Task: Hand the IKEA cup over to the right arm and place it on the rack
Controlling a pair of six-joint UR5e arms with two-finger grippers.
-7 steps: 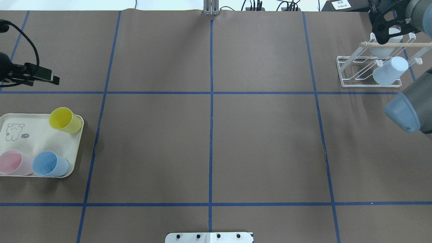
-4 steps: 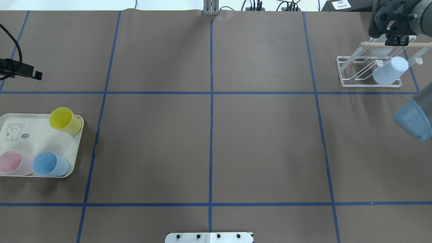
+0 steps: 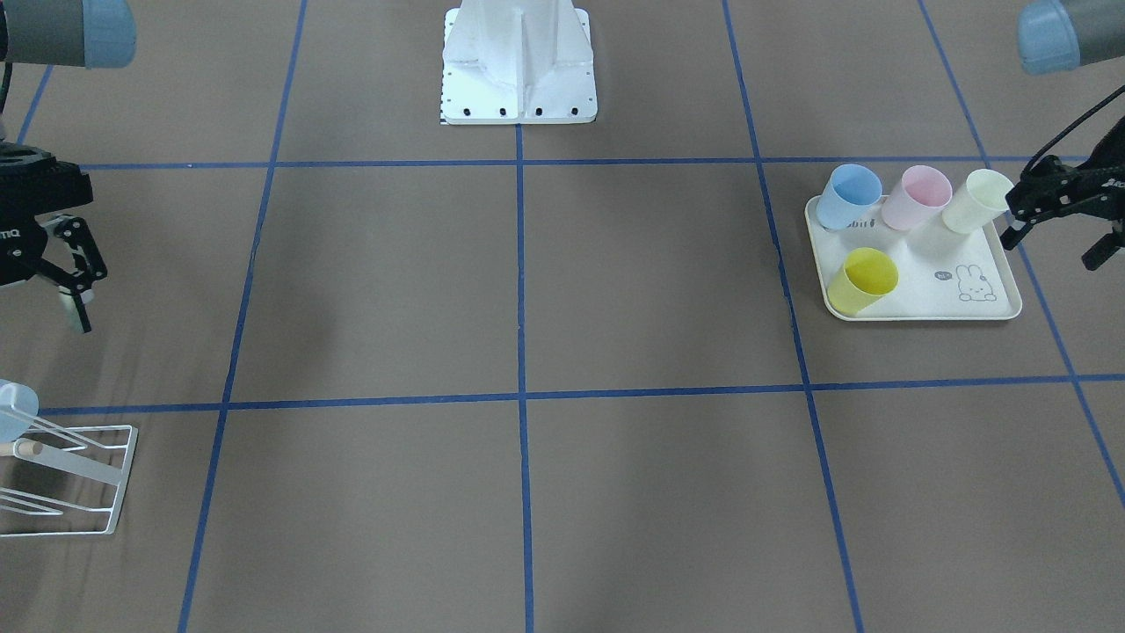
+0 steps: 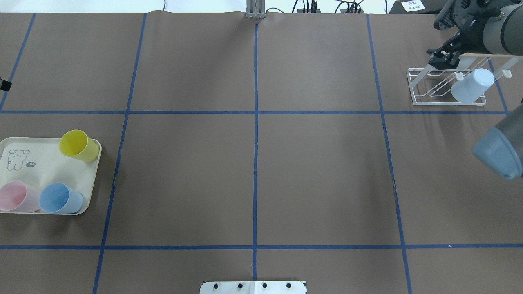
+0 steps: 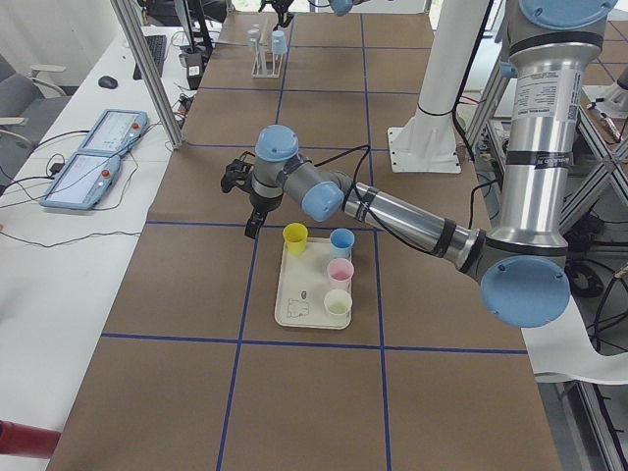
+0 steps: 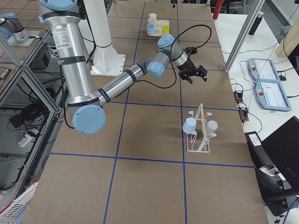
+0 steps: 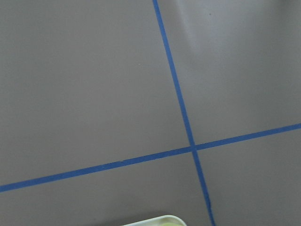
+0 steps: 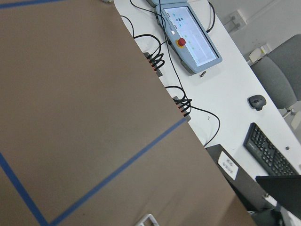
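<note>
Robotics lab: teach pendant (image 8: 190,33), taped table (image 4: 318,163)

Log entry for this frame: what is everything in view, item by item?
tray: one, cream with rabbit print, table's left end
cups on tray: four, yellow, blue, pink, cream
rack: one, white wire with wooden dowel, table's right end
cups on rack: two, pale blue
teach pendants: two, grey, side bench
left gripper: black, open, empty, beside tray
right gripper: black, open, empty, raised near rack
</note>
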